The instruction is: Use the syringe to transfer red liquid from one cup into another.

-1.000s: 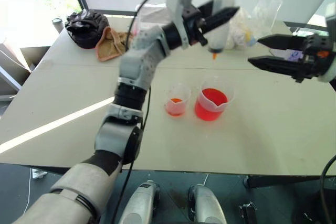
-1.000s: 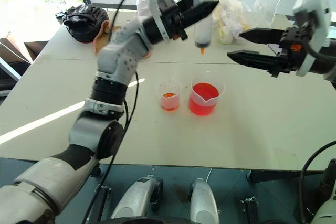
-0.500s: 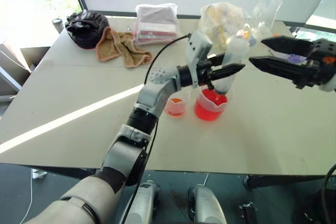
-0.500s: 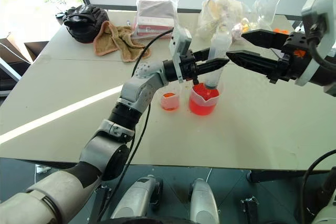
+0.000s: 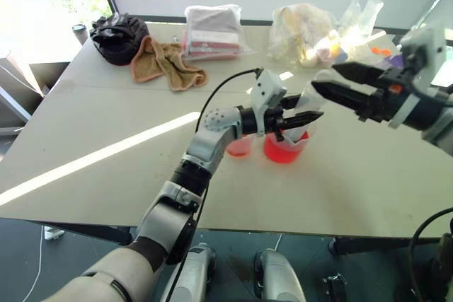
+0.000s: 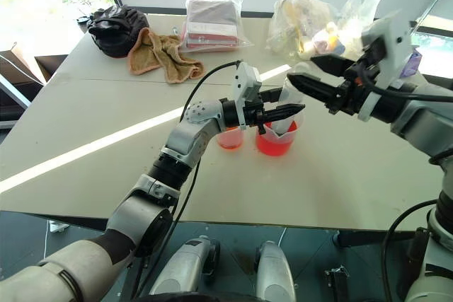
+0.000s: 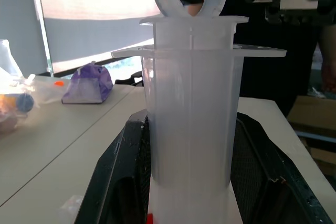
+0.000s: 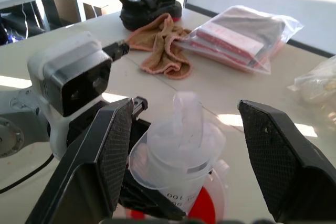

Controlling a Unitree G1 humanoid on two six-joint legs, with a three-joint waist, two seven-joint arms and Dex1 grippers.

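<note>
The clear syringe stands upright with its lower end inside the spouted beaker, which holds red liquid. Its tip is hidden there. My left gripper is shut on the syringe barrel, with a black finger on each side. My right gripper is open, its fingers standing either side of the white plunger top without touching it. The smaller cup, with a little red liquid, stands just left of the beaker.
Along the table's far edge lie a black bag, a brown cloth, a bagged stack of items and clear bags of clutter. A purple packet lies farther right. Cables trail from my left wrist.
My left arm has come down and lowered the syringe from above the cups into the beaker. My right gripper has swung left and now straddles the plunger top.
</note>
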